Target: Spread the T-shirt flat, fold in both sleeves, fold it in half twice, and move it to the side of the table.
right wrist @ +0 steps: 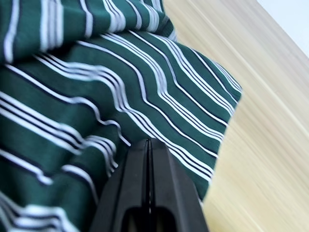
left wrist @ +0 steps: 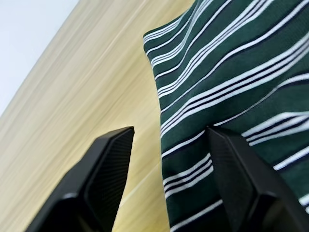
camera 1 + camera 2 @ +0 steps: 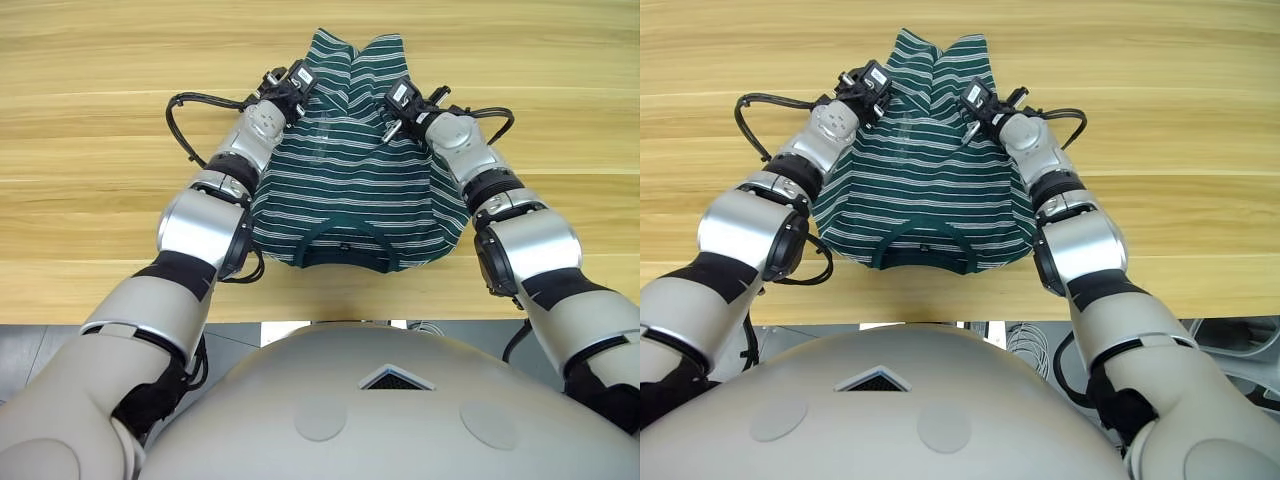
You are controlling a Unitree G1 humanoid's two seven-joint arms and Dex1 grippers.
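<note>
T-shirt [image 3: 350,190] lies mid-table [image 3: 100,100], collar toward the near edge, its far end rumpled. At its far left edge the left hand [image 2: 171,134] is spread, one finger over cloth and one over bare wood. Over the far right part, the right hand [image 1: 148,143] has its fingers pressed together against the stripes.

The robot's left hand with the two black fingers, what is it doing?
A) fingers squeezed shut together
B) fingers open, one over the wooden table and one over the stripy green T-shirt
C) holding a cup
B: the left hand has its black fingers spread apart, one in front of the light wooden table and the other in front of the green T-shirt with white stripes.
</note>
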